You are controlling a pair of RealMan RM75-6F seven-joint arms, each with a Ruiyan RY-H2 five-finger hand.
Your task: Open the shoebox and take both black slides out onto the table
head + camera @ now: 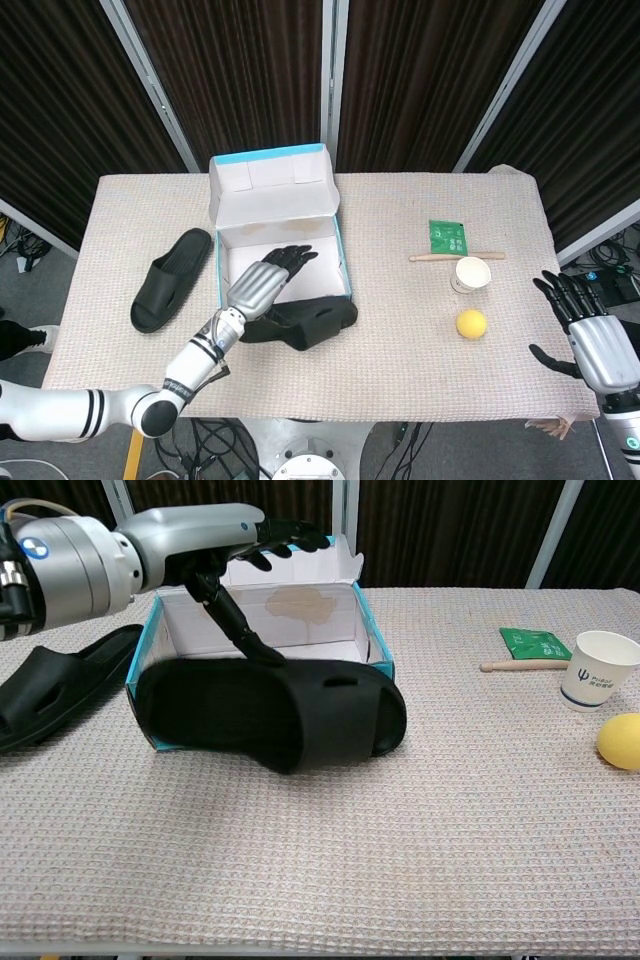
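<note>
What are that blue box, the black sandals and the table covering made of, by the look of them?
The shoebox looks like thin cardboard: teal outside, plain white inside, with folded flaps. The slide in front of it and the slide on its left look like moulded matte foam or rubber, one seamless piece each. The table cover seems a beige waffle-weave cloth, given its gridded texture.

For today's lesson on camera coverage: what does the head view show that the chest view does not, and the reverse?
Only the head view shows the right hand, fingers spread beyond the table edge, and the whole left slide. Only the chest view shows the print on the paper cup's side. Both show the left hand, paper cup and yellow ball.
</note>
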